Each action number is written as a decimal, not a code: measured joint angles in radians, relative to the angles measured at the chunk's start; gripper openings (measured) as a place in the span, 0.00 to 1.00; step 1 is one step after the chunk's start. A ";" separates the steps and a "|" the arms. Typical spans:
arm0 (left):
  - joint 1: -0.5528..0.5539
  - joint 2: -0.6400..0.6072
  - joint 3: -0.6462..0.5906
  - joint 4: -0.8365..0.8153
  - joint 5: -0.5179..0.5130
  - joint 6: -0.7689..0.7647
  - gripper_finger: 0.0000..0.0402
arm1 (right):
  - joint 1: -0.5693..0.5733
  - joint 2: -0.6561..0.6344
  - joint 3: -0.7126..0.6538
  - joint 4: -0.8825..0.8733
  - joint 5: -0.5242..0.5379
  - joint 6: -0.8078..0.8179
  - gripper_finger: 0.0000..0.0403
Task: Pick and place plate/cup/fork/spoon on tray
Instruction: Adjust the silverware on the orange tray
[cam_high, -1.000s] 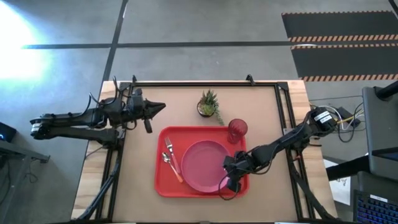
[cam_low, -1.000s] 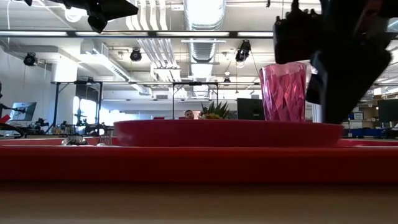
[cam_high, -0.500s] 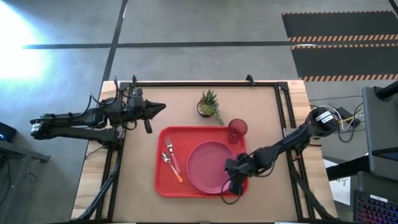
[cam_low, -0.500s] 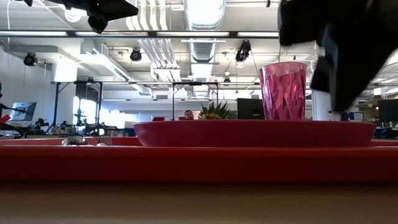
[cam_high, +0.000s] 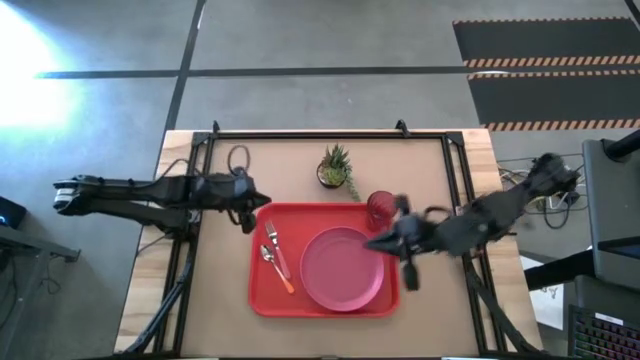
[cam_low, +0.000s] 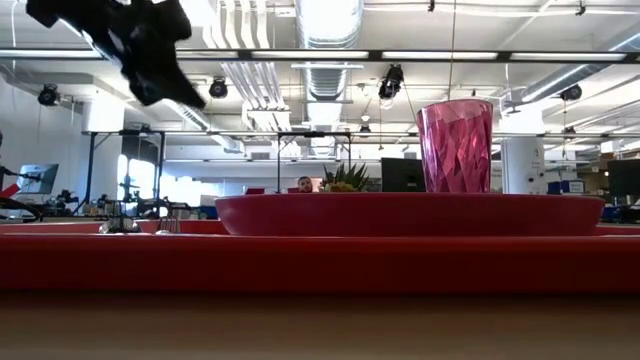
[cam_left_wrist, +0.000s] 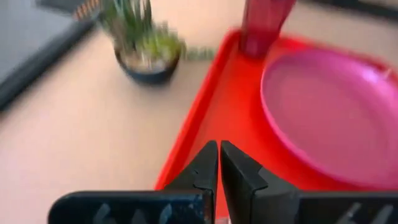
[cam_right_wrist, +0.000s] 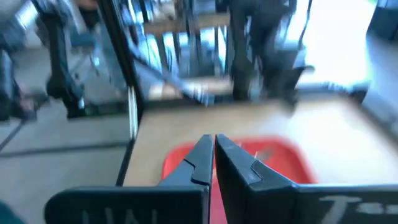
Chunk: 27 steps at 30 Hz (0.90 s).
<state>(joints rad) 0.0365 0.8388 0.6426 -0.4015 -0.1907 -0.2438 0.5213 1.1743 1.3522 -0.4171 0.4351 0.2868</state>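
Red plastic marks the landmark: the tray (cam_high: 325, 300) lies at the middle of the tabletop (cam_high: 220, 310), and everything is placed from it. Going left to right, the left end effector (cam_high: 262, 200) hovers just off the tray's far-left corner, its two fingers pressed together on nothing, as the left wrist view shows. Inside the tray near its left rim lie the fork (cam_high: 275, 245) with its pink-red handle and, just beside it, the spoon (cam_high: 275, 268) with its orange handle. The pink plate (cam_high: 342, 268) rests flat on the tray's middle-to-right part. Behind the tray's far edge, on the bare tabletop, stands a small potted plant (cam_high: 337, 168). The cup (cam_high: 380, 208) stands upright in the tray's far-right corner, just beyond the plate. The right end effector (cam_high: 372, 243) hangs over the tray's right rim beside the cup, blurred, closed and empty.
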 joint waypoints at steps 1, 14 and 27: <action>-0.005 0.018 0.000 -0.017 0.002 -0.011 0.00 | 0.000 -0.026 0.013 0.002 0.012 -0.039 0.02; -0.091 0.306 -0.006 -0.032 0.005 -0.092 0.00 | -0.001 -0.177 0.019 -0.092 0.044 -0.153 0.02; -0.119 0.378 -0.006 -0.013 0.102 -0.117 0.00 | -0.003 -0.167 0.018 -0.117 0.064 -0.129 0.02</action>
<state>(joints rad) -0.0826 1.2163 0.6369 -0.4145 -0.0883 -0.3611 0.5186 1.0077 1.3705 -0.5341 0.4992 0.1578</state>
